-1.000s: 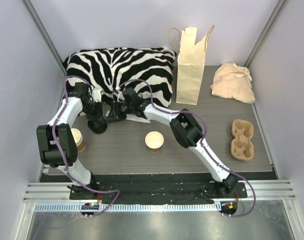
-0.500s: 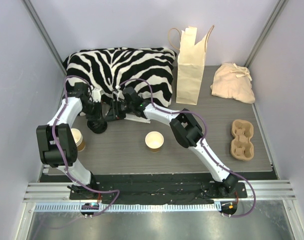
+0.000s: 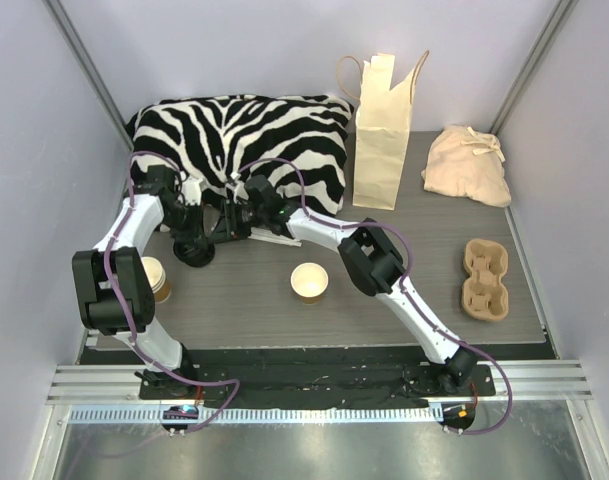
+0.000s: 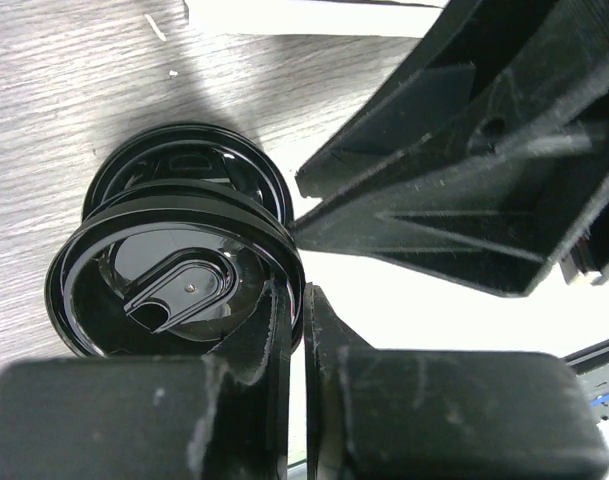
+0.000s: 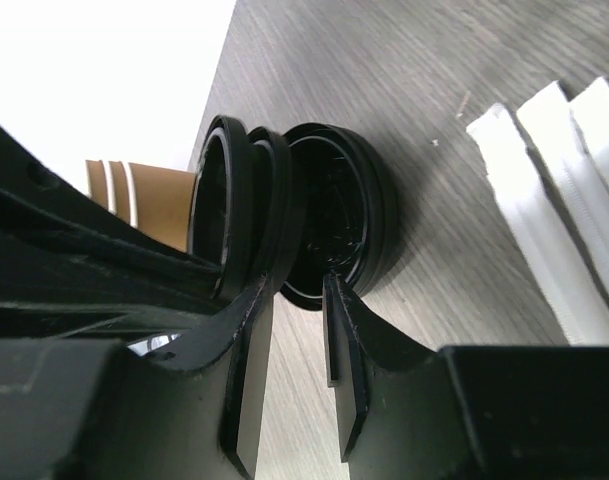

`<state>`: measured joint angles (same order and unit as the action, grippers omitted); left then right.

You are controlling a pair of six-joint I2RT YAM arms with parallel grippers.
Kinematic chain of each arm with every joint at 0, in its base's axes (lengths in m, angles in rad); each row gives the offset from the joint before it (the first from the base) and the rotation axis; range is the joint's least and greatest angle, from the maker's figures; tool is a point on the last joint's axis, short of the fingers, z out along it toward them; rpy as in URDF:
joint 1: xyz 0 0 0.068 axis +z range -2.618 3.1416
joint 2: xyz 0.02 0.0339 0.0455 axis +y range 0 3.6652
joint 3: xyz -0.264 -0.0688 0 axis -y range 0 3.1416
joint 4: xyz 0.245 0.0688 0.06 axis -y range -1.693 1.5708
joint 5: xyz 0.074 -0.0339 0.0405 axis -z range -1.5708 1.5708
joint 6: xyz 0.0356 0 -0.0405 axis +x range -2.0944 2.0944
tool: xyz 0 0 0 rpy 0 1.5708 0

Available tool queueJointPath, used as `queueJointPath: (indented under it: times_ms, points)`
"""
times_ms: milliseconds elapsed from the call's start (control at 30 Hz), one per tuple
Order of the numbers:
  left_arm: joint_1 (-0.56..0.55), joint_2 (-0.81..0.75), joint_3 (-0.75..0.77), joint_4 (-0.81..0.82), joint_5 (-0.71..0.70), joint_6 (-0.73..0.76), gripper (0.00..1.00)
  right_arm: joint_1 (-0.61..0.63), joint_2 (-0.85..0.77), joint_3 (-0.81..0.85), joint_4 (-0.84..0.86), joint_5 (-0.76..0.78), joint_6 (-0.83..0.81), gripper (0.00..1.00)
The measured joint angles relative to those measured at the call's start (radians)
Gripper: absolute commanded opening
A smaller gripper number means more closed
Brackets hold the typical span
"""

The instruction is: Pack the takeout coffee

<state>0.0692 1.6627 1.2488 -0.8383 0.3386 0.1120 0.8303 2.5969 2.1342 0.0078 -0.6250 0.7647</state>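
The kraft-paper takeout cup (image 3: pixel 309 282) stood upright and open-topped on the counter (image 3: pixel 234 300), near its middle and toward the near edge, apart from both sets of fingers and just left of the right arm's elbow. Left of it and a little farther back lay the black lids (image 3: pixel 196 255), where the two arms met. In the left wrist view the left gripper (image 4: pixel 296 300) had its fingers (image 4: pixel 269 340) drawn almost together, clamped on the rim of the upper black lid (image 4: pixel 174 290), which sat tilted over the lower black lid (image 4: pixel 184 170). In the right wrist view the right gripper (image 5: pixel 299 310) had its fingers (image 5: pixel 249 370) a narrow gap apart, astride the lid edges; whether they pinched a rim could not be told. At the near left a brown cup with a white top (image 3: pixel 156 278) stood partly hidden behind the left arm. A zebra-striped cushion (image 3: pixel 244 135) lay at the far left, a cream paper bag (image 3: pixel 382 135) stood upright just right of it, a beige cloth bag (image 3: pixel 469 165) lay in the far right corner, and a cardboard cup carrier (image 3: pixel 486 278) rested near the right edge.
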Motion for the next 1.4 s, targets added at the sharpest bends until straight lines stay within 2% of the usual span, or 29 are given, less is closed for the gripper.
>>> queueJointPath:
  times_ms: [400,600,733,867,933,1133,1400]
  points:
    - [0.002,0.006,0.000,-0.006,0.032,0.000,0.22,0.004,0.012,0.000,-0.014,0.029,-0.029,0.35]
    - [0.003,0.014,0.000,-0.007,0.055,0.000,0.23,0.005,0.013,0.000,-0.017,0.032,-0.033,0.35]
    - [0.005,0.014,0.000,-0.007,0.064,-0.002,0.18,0.005,0.013,0.000,-0.017,0.033,-0.033,0.35]
    - [0.008,0.014,0.000,-0.008,0.064,-0.003,0.03,0.005,0.013,0.000,-0.018,0.038,-0.034,0.35]
    - [0.010,0.013,0.000,-0.008,0.064,-0.006,0.00,0.005,0.013,0.000,-0.019,0.039,-0.034,0.36]
    - [0.012,0.013,0.008,-0.011,0.062,-0.003,0.00,0.005,0.013,0.001,-0.019,0.039,-0.035,0.36]
    - [0.014,0.012,0.040,-0.044,0.040,0.006,0.05,0.006,0.013,0.002,-0.021,0.039,-0.042,0.38]
